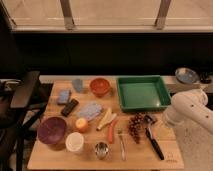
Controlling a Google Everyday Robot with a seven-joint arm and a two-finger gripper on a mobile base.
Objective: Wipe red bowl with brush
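The small orange-red bowl (100,86) stands upright at the back middle of the wooden table (165,159). The brush (153,136) lies flat at the front right, with its dark bristle head next to the grapes and its black handle pointing at the front edge. My white arm reaches in from the right. My gripper (166,120) hangs at the table's right edge, just right of the brush head and well away from the bowl. It holds nothing that I can see.
A green tray (161,91) sits right of the bowl. Grapes (136,126), a carrot (112,131), a fork (121,145), a metal cup (101,149), a white cup (75,142), a purple bowl (52,130) and a black block (69,106) crowd the table. A chair (25,95) stands at left.
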